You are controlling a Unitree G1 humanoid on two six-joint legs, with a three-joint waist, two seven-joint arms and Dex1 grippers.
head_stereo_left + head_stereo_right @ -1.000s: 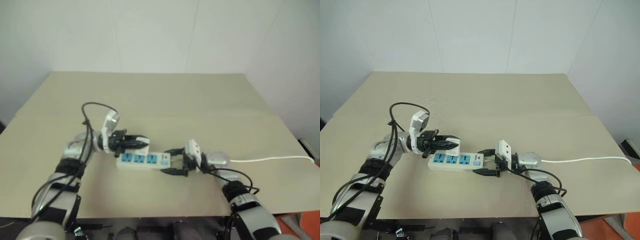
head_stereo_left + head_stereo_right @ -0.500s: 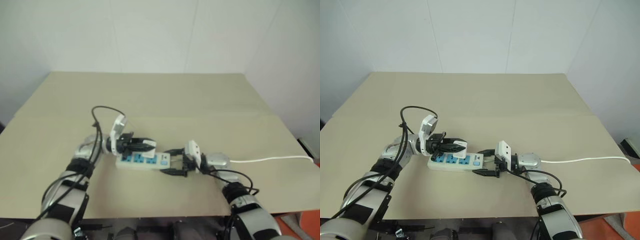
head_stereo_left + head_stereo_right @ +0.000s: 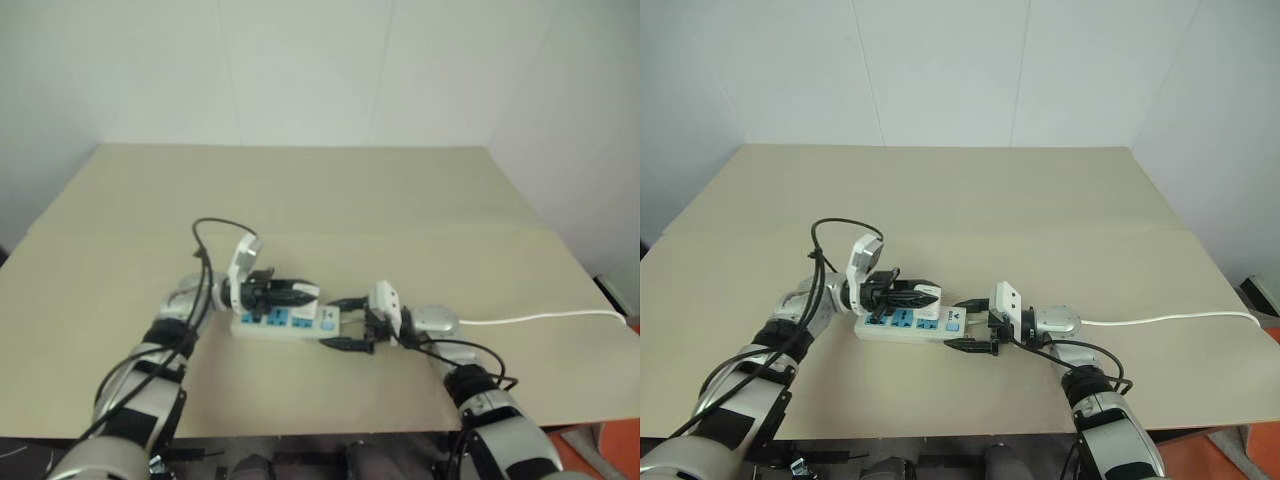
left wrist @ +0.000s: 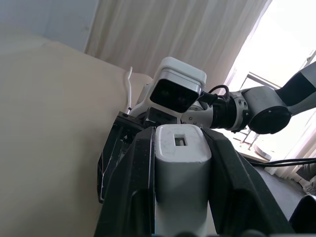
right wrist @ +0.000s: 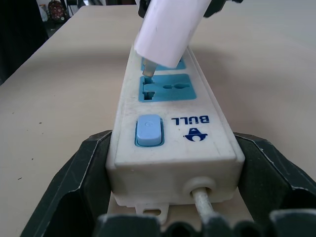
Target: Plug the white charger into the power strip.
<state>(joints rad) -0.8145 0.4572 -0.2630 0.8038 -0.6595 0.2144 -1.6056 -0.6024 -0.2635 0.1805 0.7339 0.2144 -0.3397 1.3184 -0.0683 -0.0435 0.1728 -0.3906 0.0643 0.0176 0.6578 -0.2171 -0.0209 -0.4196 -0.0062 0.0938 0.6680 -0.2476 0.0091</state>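
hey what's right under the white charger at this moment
Under the white charger, held in the left hand, lies the power strip: its prong tip hangs above a blue socket. The sockets farther along are not covered by the charger.

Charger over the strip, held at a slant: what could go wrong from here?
The white charger hangs tilted in the left gripper, a prong just above a blue socket, so the prongs could catch the socket edge instead of entering. The right gripper only brackets the power strip at its cord end, so a push might shift it.
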